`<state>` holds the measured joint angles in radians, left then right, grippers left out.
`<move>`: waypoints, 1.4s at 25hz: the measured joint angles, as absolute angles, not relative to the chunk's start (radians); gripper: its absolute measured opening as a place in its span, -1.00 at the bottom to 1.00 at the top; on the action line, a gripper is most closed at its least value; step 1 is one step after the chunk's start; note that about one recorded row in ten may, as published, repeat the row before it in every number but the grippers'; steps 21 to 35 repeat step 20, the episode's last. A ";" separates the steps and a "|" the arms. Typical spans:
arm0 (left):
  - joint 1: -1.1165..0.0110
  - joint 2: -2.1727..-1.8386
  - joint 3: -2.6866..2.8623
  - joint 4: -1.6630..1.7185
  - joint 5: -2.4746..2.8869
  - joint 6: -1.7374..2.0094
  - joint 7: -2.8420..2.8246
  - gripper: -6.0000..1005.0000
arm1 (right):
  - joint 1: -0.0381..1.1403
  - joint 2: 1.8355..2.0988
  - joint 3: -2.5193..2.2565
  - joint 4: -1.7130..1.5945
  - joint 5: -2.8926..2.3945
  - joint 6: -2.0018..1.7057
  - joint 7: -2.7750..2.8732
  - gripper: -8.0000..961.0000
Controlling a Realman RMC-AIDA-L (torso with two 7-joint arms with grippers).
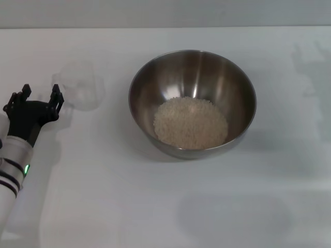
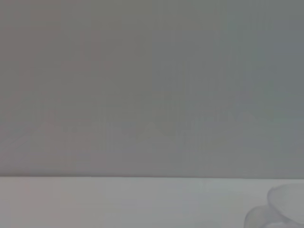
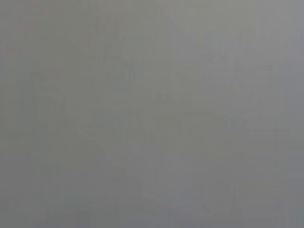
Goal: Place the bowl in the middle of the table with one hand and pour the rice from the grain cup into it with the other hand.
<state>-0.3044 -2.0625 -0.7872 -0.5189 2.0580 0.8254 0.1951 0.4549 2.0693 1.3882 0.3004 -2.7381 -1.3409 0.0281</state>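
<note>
Head view first: the bowl sits near the middle of the table, deep, round, brushed steel, with the rice heaped pale and grainy in its bottom. Over at nine o'clock from it stands the grain cup, clear plastic, almost invisible against the white, and it looks empty. The left gripper hangs just beside the cup at its eight o'clock, fingers spread wide, holding nothing. By my read the cup is light, thin-walled and a bit slick, best taken across its body or by its handle; the bowl looks stiffer and heavier, a rim grab.

Left wrist view: grey wall, white tabletop, the cup's rim peeking into the corner.

Right wrist view: flat grey, no right gripper to see.
</note>
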 joint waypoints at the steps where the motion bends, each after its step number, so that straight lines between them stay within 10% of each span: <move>1: -0.282 -2.062 -0.786 -0.525 2.082 0.846 0.171 0.35 | 0.458 2.069 1.388 0.297 -2.738 -1.341 0.028 0.08; 35: -0.076 -2.069 -0.779 -0.436 2.340 1.467 -0.031 0.34 | 0.472 2.077 1.389 0.268 -2.730 -1.347 0.038 0.08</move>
